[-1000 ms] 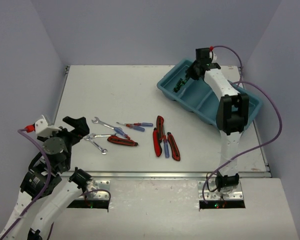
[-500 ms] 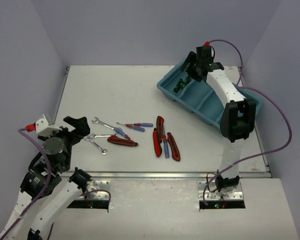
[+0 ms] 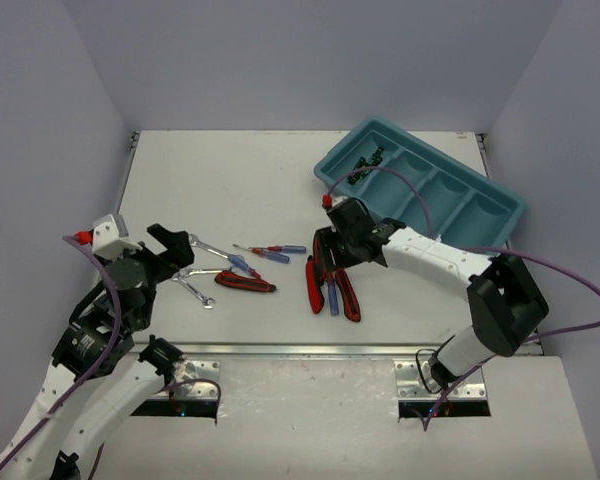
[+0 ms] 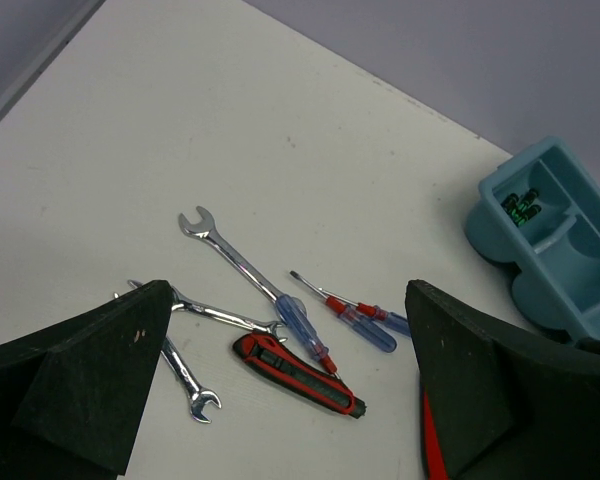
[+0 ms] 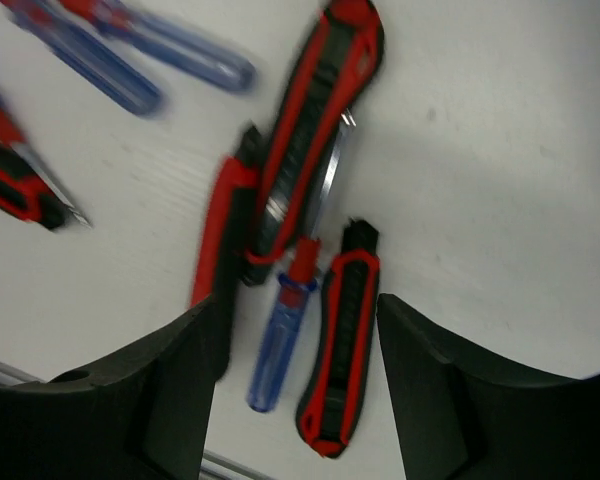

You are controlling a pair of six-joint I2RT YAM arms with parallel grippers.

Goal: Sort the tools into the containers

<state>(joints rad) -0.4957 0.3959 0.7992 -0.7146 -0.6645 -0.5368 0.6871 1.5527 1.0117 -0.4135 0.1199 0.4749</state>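
Note:
The teal tray (image 3: pixel 477 214) lies at the back right, with short black-and-green batteries (image 3: pixel 365 163) in its leftmost compartment. On the table lie silver wrenches (image 3: pixel 206 247), blue-and-red screwdrivers (image 3: pixel 277 252) and red-and-black utility knives (image 3: pixel 245 283). My right gripper (image 3: pixel 333 255) is open and empty, low over the knife cluster. In the right wrist view it (image 5: pixel 300 330) straddles a blue screwdriver (image 5: pixel 277 340) and a knife (image 5: pixel 340 350). My left gripper (image 3: pixel 168 258) is open and empty, left of the wrenches. The left wrist view (image 4: pixel 285 320) shows a knife (image 4: pixel 298 372) and wrenches (image 4: pixel 225 250) ahead.
The table's front edge with a metal rail (image 3: pixel 310 349) runs just below the tools. Purple walls close in the table at left, back and right. The tray (image 4: pixel 550 240) shows at the far right of the left wrist view.
My right arm has swung from the tray's leftmost compartment down to the knife cluster at the table's middle. My left gripper has shifted slightly towards the wrenches.

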